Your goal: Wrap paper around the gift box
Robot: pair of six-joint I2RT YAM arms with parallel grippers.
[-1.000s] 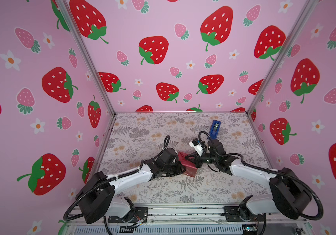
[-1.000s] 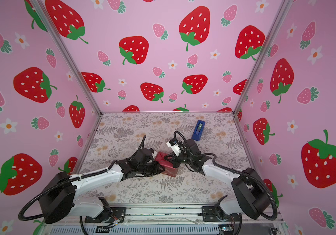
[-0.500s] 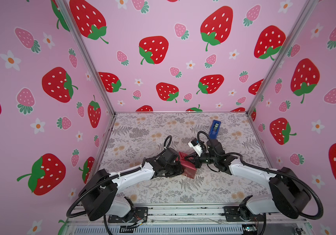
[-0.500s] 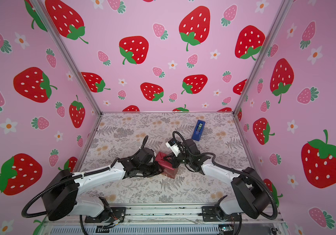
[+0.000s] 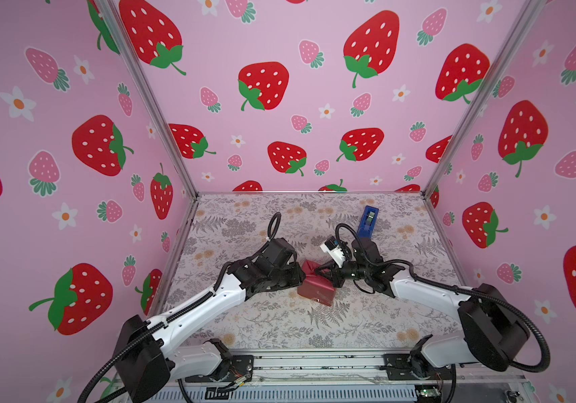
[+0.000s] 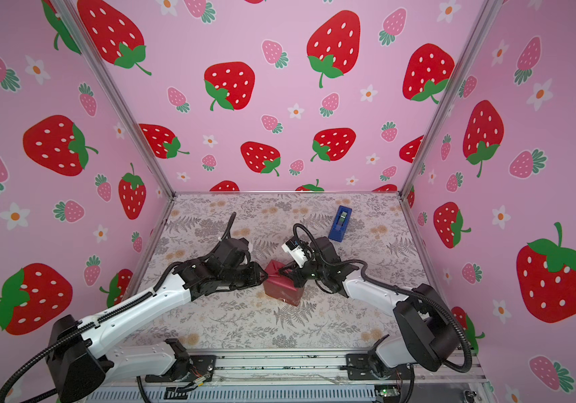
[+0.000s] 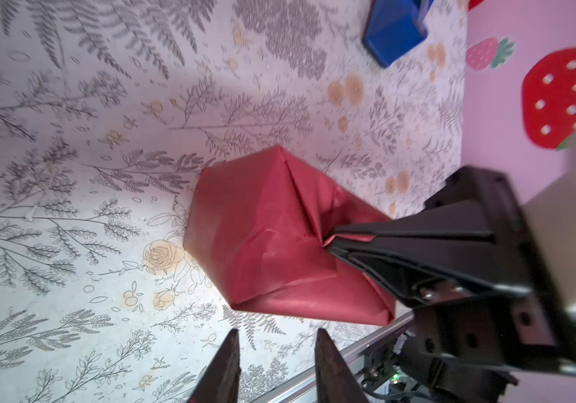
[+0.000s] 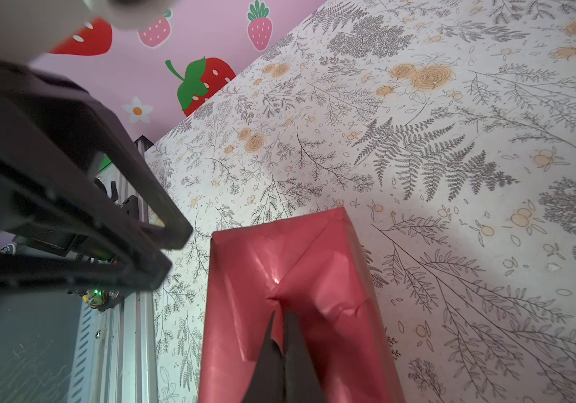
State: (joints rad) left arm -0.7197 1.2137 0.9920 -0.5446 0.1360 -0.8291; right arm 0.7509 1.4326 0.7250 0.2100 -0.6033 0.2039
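1. Two grippers at the parcel. The right gripper (image 7: 328, 240) has its jaws pressed together on a gathered fold of the paper (image 7: 262, 237) at one end of the parcel; a sliver of red shows between the tips in the left wrist view.
2. The left gripper (image 7: 276, 336) has its jaws moderately apart with nothing between them. It sits just beside the parcel's opposite side without touching it; the right wrist view shows bare tabletop between its tips and the paper.
3. The paper is folded round into a blocky parcel. The side faces are smooth, with diagonal creases running to the pinched point, and the end folds are drawn in there.
4. No part of the gift box shows in any view. Judging by the shape, it is inside the paper, fully covered.
5. The parcel rests on the tabletop (image 5: 262, 324) near the middle, between the two grippers, in both top views.
6. A blue tape dispenser (image 5: 367, 221) stands near the far right corner of the tabletop, well apart from the parcel, with no gripper on it.
7. Progress, as a judgement: late stage.
   - Done: the box is enclosed, the sides are wrapped and the end flaps are gathered.
   - Left: flatten the pinched end flap against the box and fix it. I cannot tell whether tape already holds any seam.
8. Risk: the gathered fold looks held only by the right gripper's pinch, so it may spring open if released before it is pressed down.
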